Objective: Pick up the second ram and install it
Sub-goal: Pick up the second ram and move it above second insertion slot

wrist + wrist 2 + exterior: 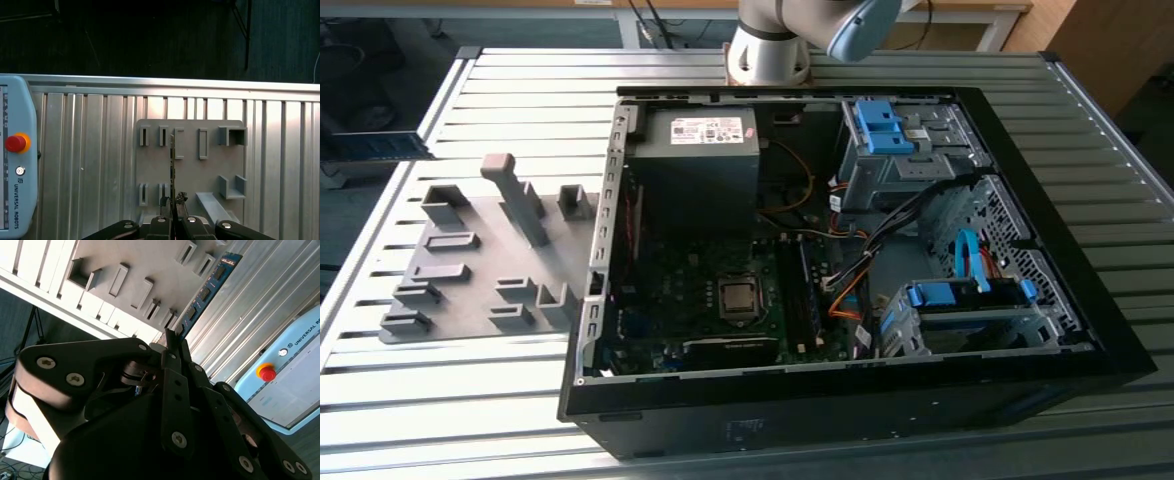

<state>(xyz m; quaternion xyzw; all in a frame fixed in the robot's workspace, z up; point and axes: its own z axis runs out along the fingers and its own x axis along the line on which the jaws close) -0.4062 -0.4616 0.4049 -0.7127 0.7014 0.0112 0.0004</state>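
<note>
— Where's the ram (207, 290)?
— Pinched tight in my gripper (172, 201) (176, 342), as both wrist views show. It juts past my fingertips over the grey plate (192, 175) and, I judge, hangs clear of it.
— Which step is that?
— Pick-up looks done; install isn't. I'd call this the carry.
— What does seating ask for?
— The ram's long edge square over a free slot on the board (667, 300) inside the case (881, 400), then a straight press with no tilt.
— What's in the holders?
— The plate's pockets that I see look empty. The case holds the board, a power supply (700, 160) and blue drive cages (887, 130). Which slots are filled, I cannot tell.
</note>
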